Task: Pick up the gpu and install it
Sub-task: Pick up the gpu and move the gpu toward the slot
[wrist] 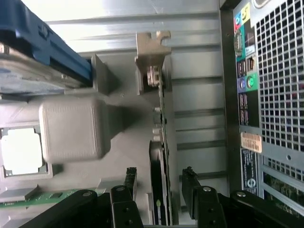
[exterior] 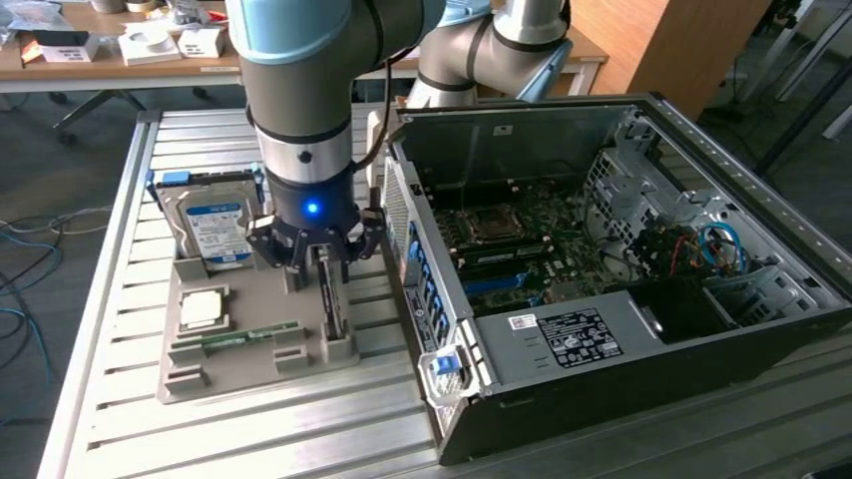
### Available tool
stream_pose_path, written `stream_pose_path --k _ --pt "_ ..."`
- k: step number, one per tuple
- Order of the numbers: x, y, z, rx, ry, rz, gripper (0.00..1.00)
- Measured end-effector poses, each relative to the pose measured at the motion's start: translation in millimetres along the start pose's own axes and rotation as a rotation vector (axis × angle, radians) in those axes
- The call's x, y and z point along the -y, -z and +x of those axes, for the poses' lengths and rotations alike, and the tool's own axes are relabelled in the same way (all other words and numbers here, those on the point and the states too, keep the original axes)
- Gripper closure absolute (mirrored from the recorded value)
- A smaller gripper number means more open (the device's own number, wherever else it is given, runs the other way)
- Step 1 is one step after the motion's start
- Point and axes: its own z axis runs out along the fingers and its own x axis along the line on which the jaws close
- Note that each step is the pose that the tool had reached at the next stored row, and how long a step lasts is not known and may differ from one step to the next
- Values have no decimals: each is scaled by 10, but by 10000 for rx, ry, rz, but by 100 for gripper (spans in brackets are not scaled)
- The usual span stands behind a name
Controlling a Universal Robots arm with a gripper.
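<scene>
You're at the pick-up step: the jaws hang low over the gpu (exterior: 333, 311), which stands on its long edge in a slot of the gray holder tray (exterior: 187, 384), just beside the open computer case (exterior: 639, 339). In the wrist view the jaws are spread, one on each side of the gpu (wrist: 161, 123), with a gap showing on both sides, so nothing is gripped yet. The card's pale metal bracket (wrist: 151, 54) sits at the end away from the jaws. By my reading, a sound hold calls for both sides to meet the card's flat faces squarely, so it lifts straight out of its slot. The tray on the slatted metal desk (exterior: 266, 439) also holds a hard drive (exterior: 219, 225), a processor (exterior: 203, 307) and a green memory stick (exterior: 246, 337). Inside the case, the motherboard (exterior: 533, 249) lies exposed.
</scene>
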Motion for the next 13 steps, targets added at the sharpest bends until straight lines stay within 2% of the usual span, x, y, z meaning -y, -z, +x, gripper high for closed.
stream_pose_path --k 13 --pt "-3 -71 9 -1 1 0 49"
